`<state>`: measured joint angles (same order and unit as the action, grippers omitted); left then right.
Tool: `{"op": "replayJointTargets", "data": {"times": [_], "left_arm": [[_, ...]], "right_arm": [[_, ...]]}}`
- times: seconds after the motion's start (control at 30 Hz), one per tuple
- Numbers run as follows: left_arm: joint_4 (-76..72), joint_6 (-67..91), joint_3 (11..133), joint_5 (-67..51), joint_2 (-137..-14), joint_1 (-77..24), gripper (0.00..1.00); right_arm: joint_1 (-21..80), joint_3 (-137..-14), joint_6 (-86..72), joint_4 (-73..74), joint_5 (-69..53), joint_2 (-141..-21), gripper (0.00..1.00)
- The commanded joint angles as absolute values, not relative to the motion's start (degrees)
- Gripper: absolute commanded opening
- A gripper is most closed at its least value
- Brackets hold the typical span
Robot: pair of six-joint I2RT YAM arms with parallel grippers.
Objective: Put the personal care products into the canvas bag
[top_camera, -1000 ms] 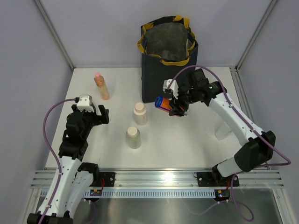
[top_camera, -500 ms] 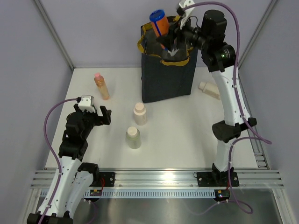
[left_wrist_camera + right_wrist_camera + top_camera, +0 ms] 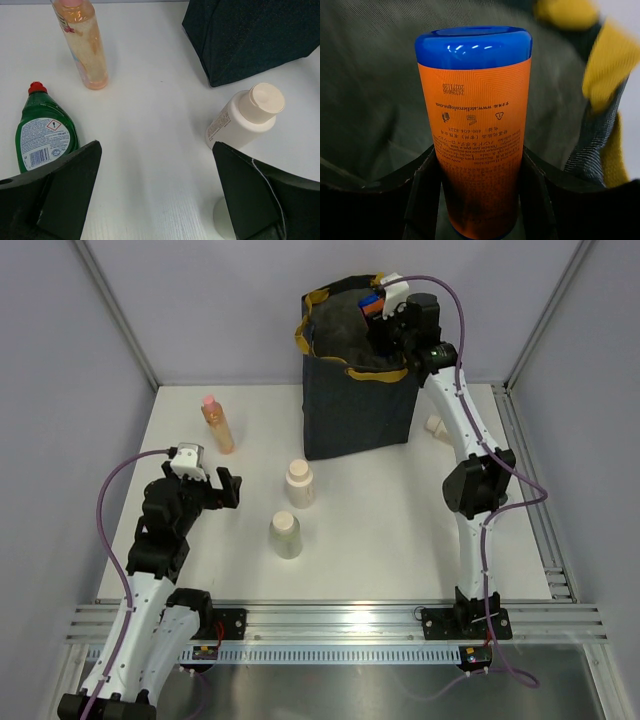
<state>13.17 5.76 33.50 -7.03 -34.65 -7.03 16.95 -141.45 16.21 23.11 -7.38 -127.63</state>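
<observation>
Grey walls closed in a white tabletop [image 3: 400,530] with the two arms bolted at its near edge. The largest thing on it was the canvas bag [image 3: 358,400], one only, standing upright at the far middle with its yellow-rimmed mouth open and grey lining showing.

The right arm reached up and over that mouth. Its right fingers [image 3: 421,197] were partly closed and clamped on both sides of the orange bottle [image 3: 474,130], which sat blue end foremost, inside the rim by the look of the wrist view, with lining on all sides. The left arm hung low over the tabletop on the left side, its left fingers [image 3: 60,190] spread wide and holding nothing.

I judged the task to be at an early stage. The orange bottle was at the bag but not yet let go, and nothing else could be seen lying on the lining, though its bottom was mostly hidden. Five products remained outside:

- One peach bottle [image 3: 217,424] stood well left of the bag.
- Two cream bottles [image 3: 299,483] stood near the middle, one in front of the other.
- One pale bottle [image 3: 434,425] lay just right of the bag, mostly hidden behind the right arm.
- One more product stood nearer, mostly hidden behind the same arm.

That made six care products in all. One green dish-soap bottle [image 3: 45,131] also lay near the left fingers. It looked like no part of the task.
</observation>
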Motion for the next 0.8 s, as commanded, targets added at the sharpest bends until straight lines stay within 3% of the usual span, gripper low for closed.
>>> {"op": "replayJointTargets", "data": {"times": [0.0, 0.1, 0.2, 0.63, 0.77], "left_arm": [[9.49, 4.66, 33.92, -9.05, -34.81, -7.21, 0.99], [9.32, 4.66, 33.93, -9.75, -34.8, -7.21, 0.99], [9.23, 4.75, 33.93, -10.55, -34.8, -7.21, 0.99], [8.79, 4.75, 33.58, -12.57, -34.63, -7.21, 0.99], [8.53, 4.75, 33.57, -13.71, -34.89, -7.21, 0.99]], "right_arm": [[15.56, -138.1, 20.74, 20.2, -6.06, -123.41, 0.0], [15.47, -136.05, 21.36, 22.67, -3.1, -124.0, 0.0], [15.64, -142.0, 20.57, 28.46, 1.91, -129.08, 0.0], [16.26, -143.09, 25.66, 36.74, -0.97, -141.59, 0.0], [16.26, -141.51, 25.66, 35.77, -1.14, -142.64, 0.07]]}}
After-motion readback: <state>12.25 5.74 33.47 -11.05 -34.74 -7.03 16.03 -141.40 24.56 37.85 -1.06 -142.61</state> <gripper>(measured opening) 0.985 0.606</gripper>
